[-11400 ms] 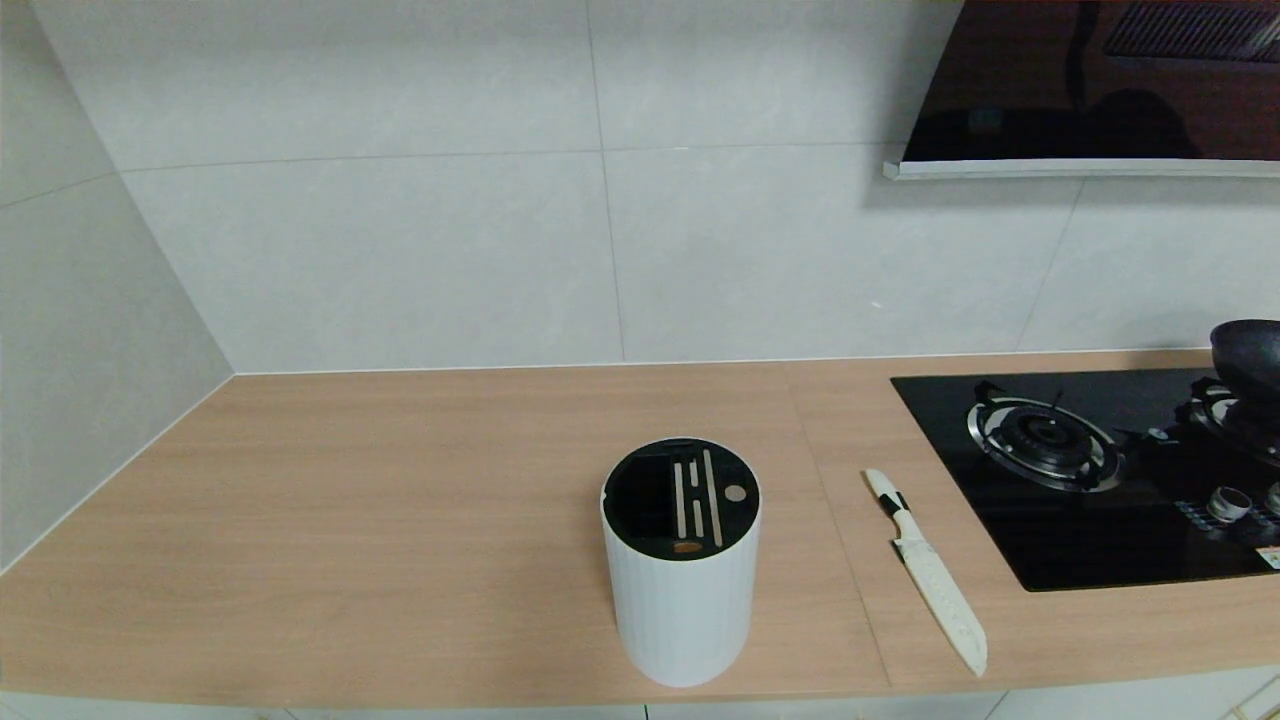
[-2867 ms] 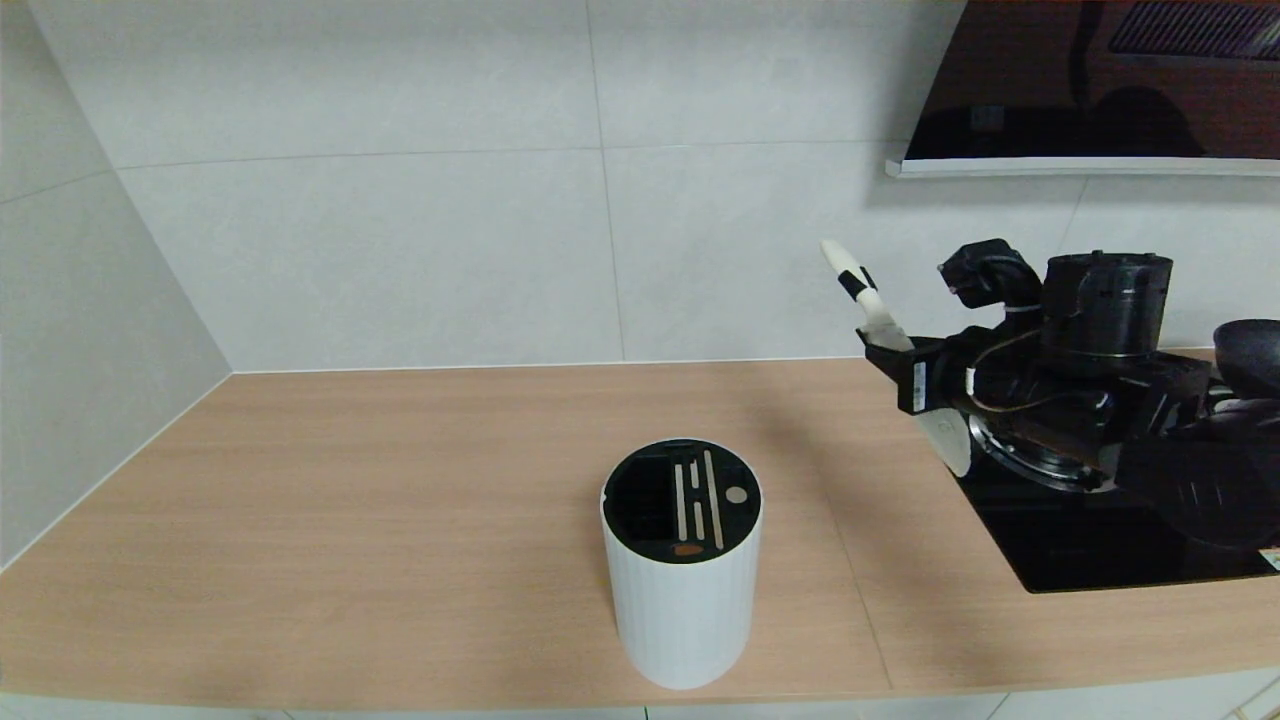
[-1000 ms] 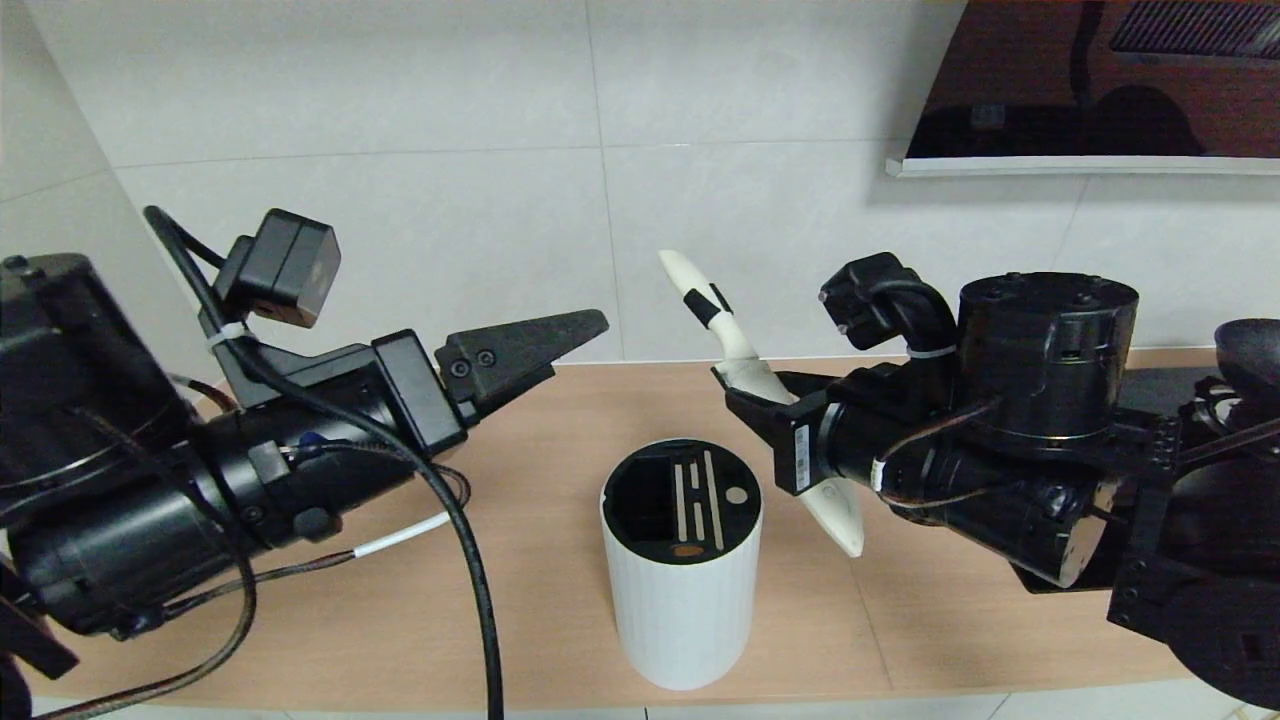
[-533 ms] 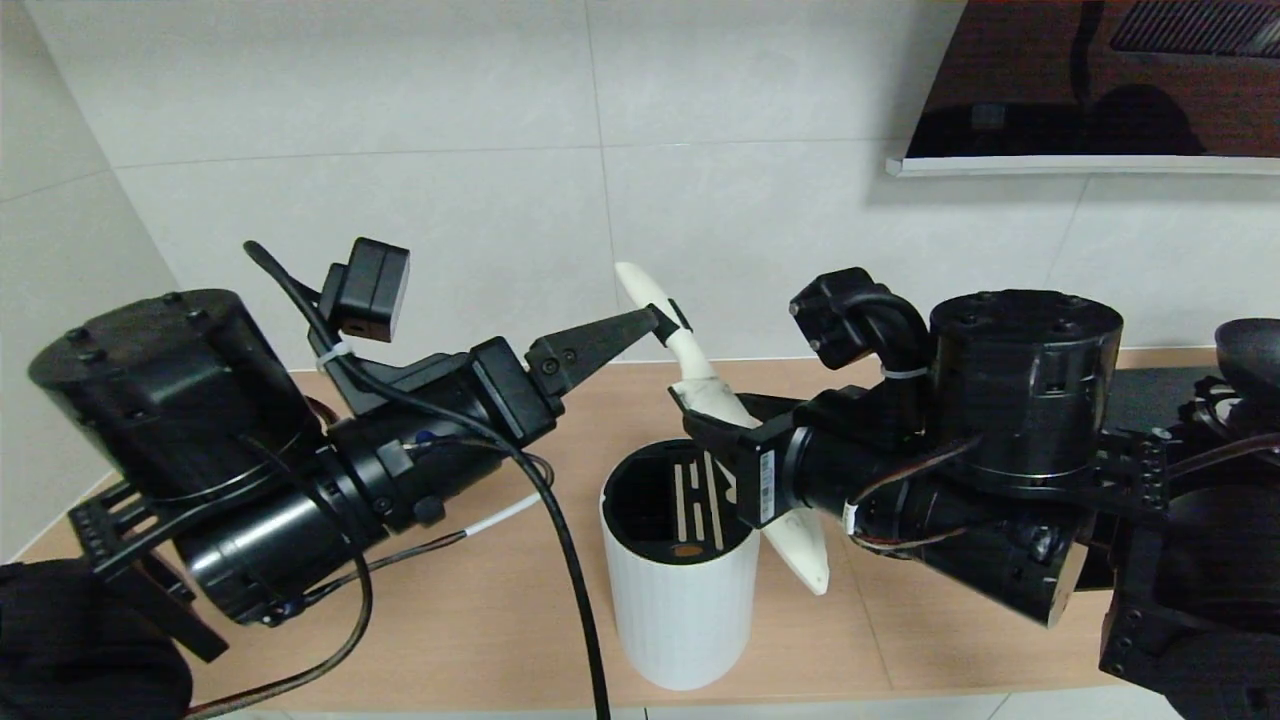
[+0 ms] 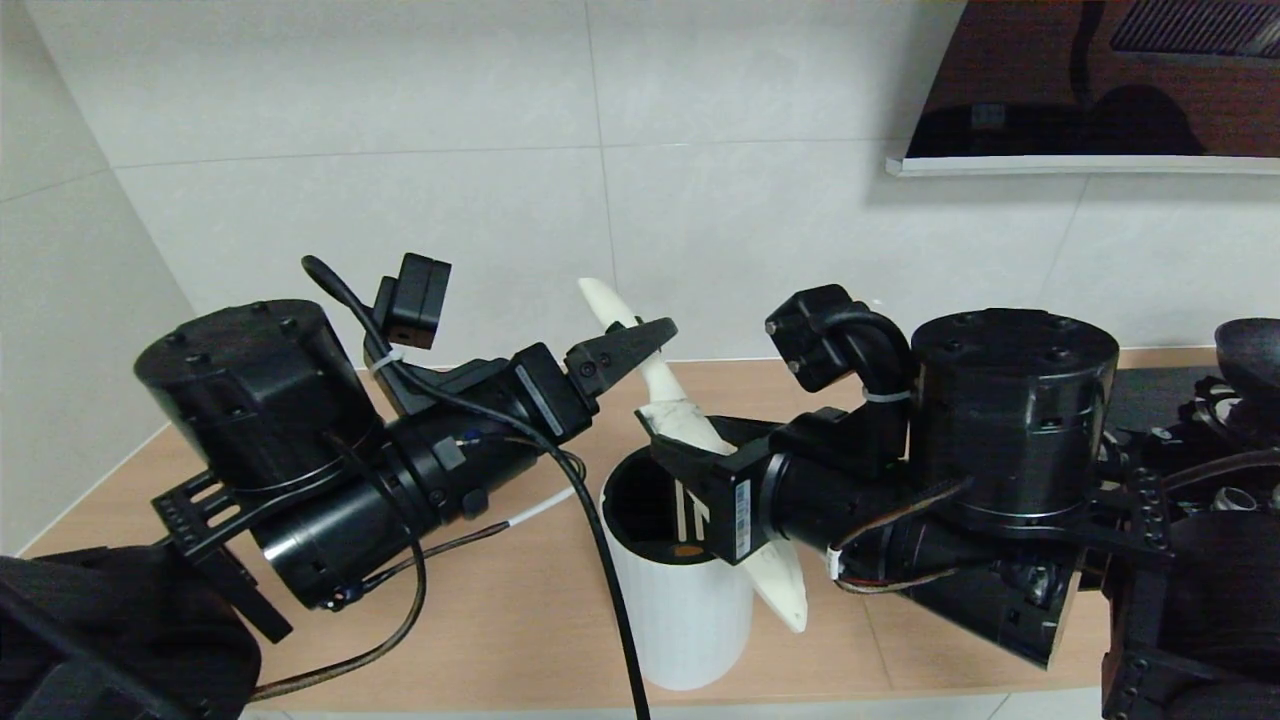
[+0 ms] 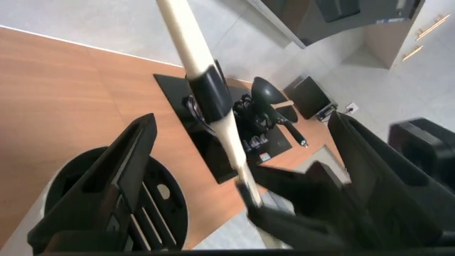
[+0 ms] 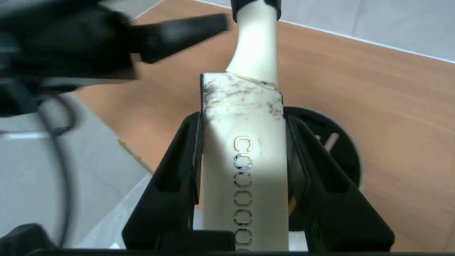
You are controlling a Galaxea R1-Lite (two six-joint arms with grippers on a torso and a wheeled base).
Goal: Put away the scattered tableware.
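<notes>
A white knife with a black band on its handle (image 5: pixel 655 385) hangs tilted over the white cylindrical knife holder (image 5: pixel 685 620), handle up and blade tip (image 5: pixel 790 605) down past the holder's right side. My right gripper (image 5: pixel 692 442) is shut on the blade (image 7: pixel 245 149) near the handle. My left gripper (image 5: pixel 628 348) is open, and its fingers (image 6: pixel 124 174) stand on either side of the handle (image 6: pixel 192 50) without closing. The holder's black slotted top (image 6: pixel 153 213) lies below both grippers.
A black gas cooktop (image 5: pixel 1135 395) with a dark pan (image 5: pixel 1250 355) lies at the right end of the wooden counter (image 5: pixel 480 620). A range hood (image 5: pixel 1090 90) hangs above it. The tiled wall runs behind, with a corner at the left.
My right gripper has carried the knife left and up, over the holder. My left arm has come in from the left, and its open fingers now straddle the knife's handle.
</notes>
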